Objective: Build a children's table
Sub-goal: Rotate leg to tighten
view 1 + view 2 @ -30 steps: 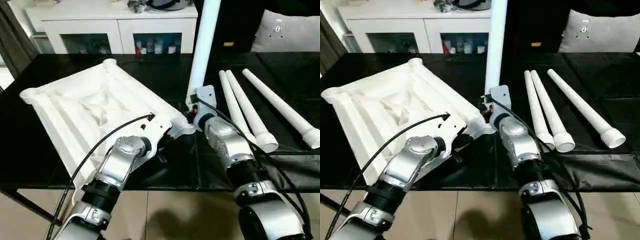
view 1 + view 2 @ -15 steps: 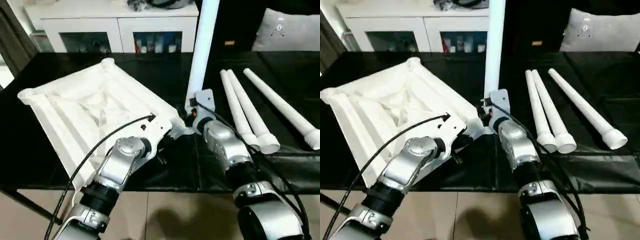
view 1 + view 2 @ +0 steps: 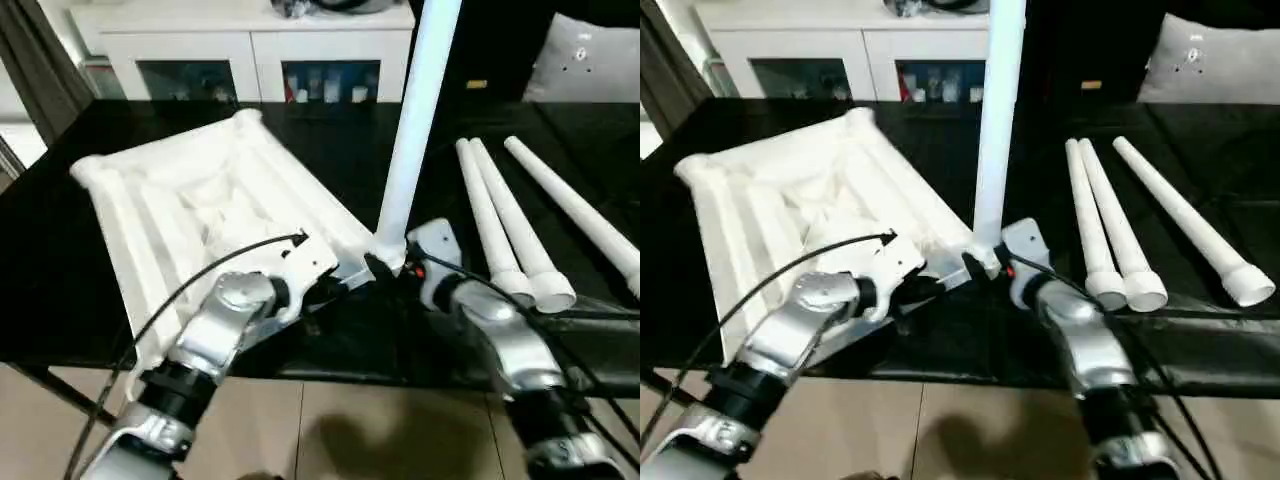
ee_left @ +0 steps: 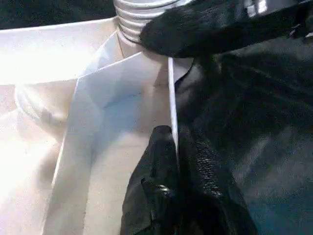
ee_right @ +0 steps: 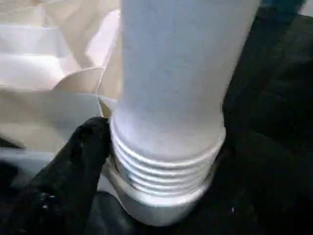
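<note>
**Upright leg at tabletop corner socket**

The tabletop (image 3: 200, 210) is seen ribbed side up on the black table (image 3: 60, 280). In the left wrist view, the left gripper (image 4: 177, 147) is clenched on the tabletop's thin edge. In the right wrist view, the upright leg (image 5: 181, 88) shows exposed threads above the socket, with one finger (image 5: 73, 161) of the right gripper (image 3: 392, 272) beside them; whether the jaws are released cannot be told. Three spare legs (image 3: 520, 230) lie alongside. A white cabinet (image 3: 250, 50) is noted behind.
</note>
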Motion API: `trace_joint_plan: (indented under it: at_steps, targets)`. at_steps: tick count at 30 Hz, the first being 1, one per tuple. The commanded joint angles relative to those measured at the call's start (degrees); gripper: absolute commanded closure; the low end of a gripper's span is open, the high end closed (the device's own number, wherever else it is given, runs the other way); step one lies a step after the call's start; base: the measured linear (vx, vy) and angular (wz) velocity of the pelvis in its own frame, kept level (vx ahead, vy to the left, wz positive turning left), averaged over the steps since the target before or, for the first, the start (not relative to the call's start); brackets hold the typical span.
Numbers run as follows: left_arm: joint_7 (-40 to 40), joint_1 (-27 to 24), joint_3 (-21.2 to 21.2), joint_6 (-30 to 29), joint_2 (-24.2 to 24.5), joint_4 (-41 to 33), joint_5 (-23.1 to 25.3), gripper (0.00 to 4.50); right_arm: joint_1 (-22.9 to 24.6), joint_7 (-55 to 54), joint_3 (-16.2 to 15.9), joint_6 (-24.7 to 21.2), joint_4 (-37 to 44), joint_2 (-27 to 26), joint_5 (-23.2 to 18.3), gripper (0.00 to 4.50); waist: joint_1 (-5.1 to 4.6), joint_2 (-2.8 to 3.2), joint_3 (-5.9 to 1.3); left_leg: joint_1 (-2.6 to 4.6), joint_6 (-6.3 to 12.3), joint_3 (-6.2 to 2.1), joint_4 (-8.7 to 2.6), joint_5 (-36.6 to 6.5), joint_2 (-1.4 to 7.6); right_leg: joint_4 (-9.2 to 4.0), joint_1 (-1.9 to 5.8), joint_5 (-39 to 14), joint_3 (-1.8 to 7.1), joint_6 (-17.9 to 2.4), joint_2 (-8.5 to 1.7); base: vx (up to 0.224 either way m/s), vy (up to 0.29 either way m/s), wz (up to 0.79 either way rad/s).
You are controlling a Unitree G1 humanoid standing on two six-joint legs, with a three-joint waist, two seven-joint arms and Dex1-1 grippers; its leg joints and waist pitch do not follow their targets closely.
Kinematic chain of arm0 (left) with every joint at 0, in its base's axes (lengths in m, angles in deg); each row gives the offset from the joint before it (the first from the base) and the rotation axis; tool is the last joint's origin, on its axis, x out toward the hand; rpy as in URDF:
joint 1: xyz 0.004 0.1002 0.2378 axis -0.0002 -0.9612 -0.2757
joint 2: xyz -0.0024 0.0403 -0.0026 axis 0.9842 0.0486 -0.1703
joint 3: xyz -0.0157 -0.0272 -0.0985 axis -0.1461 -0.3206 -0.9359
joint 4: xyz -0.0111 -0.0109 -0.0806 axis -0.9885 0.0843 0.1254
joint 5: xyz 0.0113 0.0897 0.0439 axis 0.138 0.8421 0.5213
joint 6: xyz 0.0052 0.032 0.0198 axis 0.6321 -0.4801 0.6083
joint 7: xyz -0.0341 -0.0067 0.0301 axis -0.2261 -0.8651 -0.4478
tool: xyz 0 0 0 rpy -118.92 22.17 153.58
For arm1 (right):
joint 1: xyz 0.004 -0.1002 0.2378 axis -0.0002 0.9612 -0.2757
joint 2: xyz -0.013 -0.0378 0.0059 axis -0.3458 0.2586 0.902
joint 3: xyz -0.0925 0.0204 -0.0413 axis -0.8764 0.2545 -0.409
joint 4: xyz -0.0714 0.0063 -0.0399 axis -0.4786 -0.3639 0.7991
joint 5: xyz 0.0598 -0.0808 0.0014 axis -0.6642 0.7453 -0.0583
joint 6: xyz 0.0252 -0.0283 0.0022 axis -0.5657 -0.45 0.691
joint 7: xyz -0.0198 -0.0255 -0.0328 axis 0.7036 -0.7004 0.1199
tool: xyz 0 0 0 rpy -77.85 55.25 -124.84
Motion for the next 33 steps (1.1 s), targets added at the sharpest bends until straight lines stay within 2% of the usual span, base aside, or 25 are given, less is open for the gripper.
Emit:
trace_joint_plan:
  at_steps: [1,4,5,8,10,12,15,18,20,22,24,26,33]
  targets:
    - [-4.94,0.33,1.32,1.8,3.06,1.38,-0.43,4.5,0.82,5.39,0.04,1.0,3.55,2.95,-1.09,0.03,0.33,-0.38,-3.1,0.35,6.43,-2.31,-3.13,-7.43,4.94,-4.29,2.59,0.44,3.77,-10.81,-6.74,0.0,0.0,0.0]
    - [-7.61,0.38,1.97,3.25,4.59,1.5,-0.78,4.5,0.96,8.45,-0.09,1.28,4.89,4.78,-1.76,0.03,0.29,-0.36,-3.17,0.2,7.3,-2.34,-2.97,-6.53,4.84,-3.97,2.66,2.54,3.63,-11.33,-6.7,0.0,0.0,0.0]
    - [-9.37,0.49,2.41,4.02,5.6,1.73,-0.81,4.5,0.92,10.99,-0.53,1.51,5.45,6.14,-2.19,0.03,0.21,-0.59,-3.18,0.22,7.55,-2.25,-2.93,-6.15,4.86,-3.86,2.61,3.38,3.62,-11.66,-6.6,0.0,0.0,0.0]
    - [-14.11,1.07,3.64,6.31,8.08,2.75,-0.87,4.5,0.8,18.03,-1.59,1.76,6.47,9.45,-4.07,0.03,0.54,-0.73,-3.39,0.12,8.77,-2.28,-2.55,-4.93,4.91,-3.52,2.73,4.99,3.56,-12.04,-6.7,0.0,0.0,0.0]
    - [-16.44,1.54,4.22,7.4,9.1,3.3,-0.81,4.5,0.71,22.23,-2.66,2.12,6.66,11.18,-4.78,0.03,0.79,-0.45,-3.51,0.05,9.37,-2.29,-2.28,-3.97,5.09,-3.21,2.53,6.35,3.41,-12.29,-6.65,0.0,0.0,0.0]
    - [-17.56,1.77,4.44,7.54,9.46,3.48,-0.94,4.5,0.66,24.38,-2.82,1.76,6.77,11.75,-5.73,0.03,1.08,-0.61,-3.45,0.04,9.98,-2.23,-2.19,-4.05,5.16,-3.03,2.34,6.43,3.28,-12.84,-6.62,0.0,0.0,0.0]
    - [-21.57,2.14,6.22,10.12,10.87,3.39,-1.29,4.5,-0.43,28.63,-3.76,3.35,4.99,12.68,-5.87,0.03,1.68,-0.59,-3.45,0.16,9.19,-2.25,-2.24,-5.46,5.29,-3.16,2.25,3.26,3.25,-13.1,-6.87,0.0,0.0,0.0]
    - [-23.18,2.05,6.99,10.66,11.21,2.91,-1.44,4.5,-1.03,30.04,-3.92,4.24,3.98,12.41,-6.01,0.03,1.89,-0.59,-3.49,0.36,8.35,-2.19,-2.27,-5.61,5.4,-3.01,2.08,3.15,3.35,-13.41,-6.85,0.0,0.0,0.0]
    - [-25.22,1.93,7.94,11.39,11.4,2.39,-1.62,4.5,-1.86,32.02,-4.08,4.83,2.84,11.84,-7.0,0.3,2.05,-0.63,-3.49,0.21,8.21,-2.17,-2.21,-5.62,5.36,-2.91,2.16,3.29,3.37,-13.55,-6.95,0.0,0.0,0.0]
    - [-26.16,2.0,8.5,12.18,11.34,2.48,-1.27,4.5,-2.52,33.63,-4.58,4.69,1.98,11.44,-7.6,0.3,2.24,-0.77,-3.58,0.22,8.39,-2.14,-2.1,-5.28,5.29,-2.85,2.2,3.6,3.35,-13.57,-6.99,0.0,0.0,0.0]
    - [-26.41,2.13,8.72,12.57,11.24,2.81,-1.16,4.5,-2.81,34.75,-4.79,4.21,1.49,11.16,-7.99,0.55,2.42,-0.7,-3.58,0.16,8.67,-2.13,-2.0,-4.86,5.32,-2.77,2.1,3.68,3.31,-13.51,-6.95,0.0,0.0,0.0]
    - [-26.45,2.39,9.07,13.0,10.99,3.41,-1.04,4.5,-3.03,36.53,-5.28,3.5,0.97,10.65,-8.36,0.67,2.66,-0.9,-3.6,0.19,8.73,-2.06,-1.96,-4.99,5.26,-2.79,2.05,3.05,3.3,-13.39,-6.93,0.0,0.0,0.0]
    - [-26.66,2.81,9.02,13.2,10.65,4.29,-0.77,4.5,-3.1,38.26,-5.91,2.29,-0.14,10.28,-8.76,1.37,3.05,-0.85,-3.56,0.21,7.68,-2.13,-2.03,-5.95,5.26,-2.98,1.95,0.19,3.35,-12.92,-7.07,0.0,0.0,0.0]
